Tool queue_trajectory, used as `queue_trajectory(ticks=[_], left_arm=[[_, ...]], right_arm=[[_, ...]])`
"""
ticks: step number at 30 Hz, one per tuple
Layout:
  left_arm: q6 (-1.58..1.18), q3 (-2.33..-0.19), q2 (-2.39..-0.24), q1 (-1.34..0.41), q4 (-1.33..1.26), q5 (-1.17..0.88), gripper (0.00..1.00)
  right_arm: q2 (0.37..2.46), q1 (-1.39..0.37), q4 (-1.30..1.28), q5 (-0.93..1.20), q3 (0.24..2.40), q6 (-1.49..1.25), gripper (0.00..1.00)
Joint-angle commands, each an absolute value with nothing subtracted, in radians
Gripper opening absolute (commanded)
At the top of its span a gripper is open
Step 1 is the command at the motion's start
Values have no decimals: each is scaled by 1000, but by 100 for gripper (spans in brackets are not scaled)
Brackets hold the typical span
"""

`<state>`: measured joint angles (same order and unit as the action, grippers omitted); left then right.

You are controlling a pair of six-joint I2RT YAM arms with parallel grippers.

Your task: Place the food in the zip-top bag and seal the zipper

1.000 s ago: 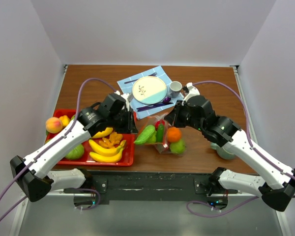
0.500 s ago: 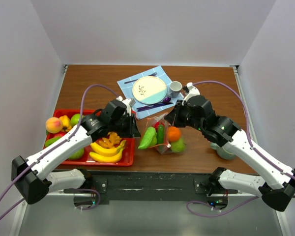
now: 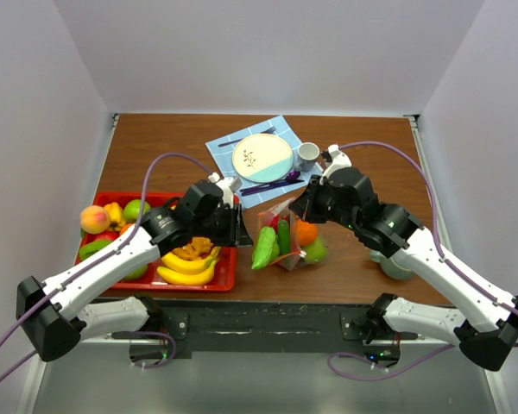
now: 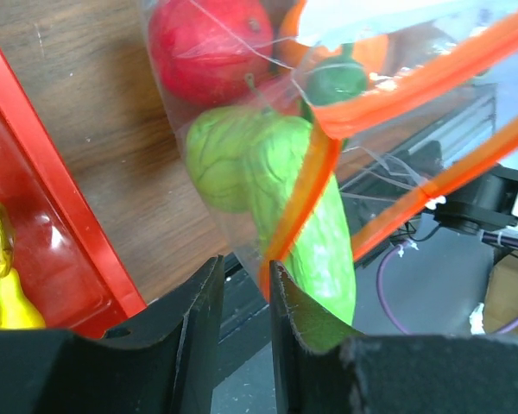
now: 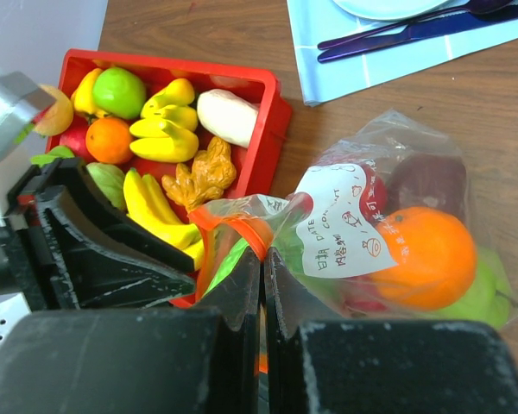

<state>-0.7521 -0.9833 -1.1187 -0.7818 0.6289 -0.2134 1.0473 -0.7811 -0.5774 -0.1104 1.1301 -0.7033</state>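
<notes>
**Feeding a cucumber through the bag mouth**

Top and wrist views. The zip-top bag point(image 5: 371, 138) lies on the table just right of the red tray point(image 5: 173, 69) and near of the blue napkin point(image 5: 345, 73). It already contains a red apple point(image 4: 209, 39), an orange point(image 5: 419, 254) and a green apple point(image 5: 488, 289). The right gripper point(image 5: 262, 254) is clenched on the edge of the bag's mouth and holds it raised. The cucumber point(image 4: 324, 250) lies partway through the mouth, with the zipper point(image 4: 432, 73) crossing its middle. The left gripper point(image 4: 245, 263) stands at the cucumber's near end, its 2 fingers slightly apart. That end is hidden behind 1 finger, so it cannot be told whether they grasp anything.

Technique, as a judgement: push the cucumber along its long axis until its whole length clears both orange-red strips, and release only then. The raised edge should be held high and taut so the strip does not fold under the glossy skin. The mouth faces the near table edge, so a half-inserted piece could slide back out.

Writing: a white label point(image 5: 341, 220) on the bag reads "DATE". A second word begins "CON", and the small characters beside it are illegible.
</notes>
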Motion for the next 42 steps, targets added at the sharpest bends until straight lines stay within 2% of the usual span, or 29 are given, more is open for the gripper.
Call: queue_trajectory(ticks=[1,34,36,37,38,42], left_arm=[[-773,-986,-1063,-788,604,-216,32],[-784,-923,-1152,-821,483,-68,33],[-784,-942,-1164,-837,483,-74,28],[-781,-954,-1164,-847,488,-74,10],[-779,-969,-1164,-862,494,-71,0],[-773,-1112,-1164,-873,538,-80,0]], right_arm=[[1040,-785,-534,-120,1170,-709,0],[1048,-787,-537,-100,1180,-718,0],[1051,-788,-540,-101,1180,-716,0],[1051,-787,-541,-104,1178,-715,0],[1051,-788,-546,-109,1175,-712,0],[1058,-788,-575,-156,1160,-687,0]])
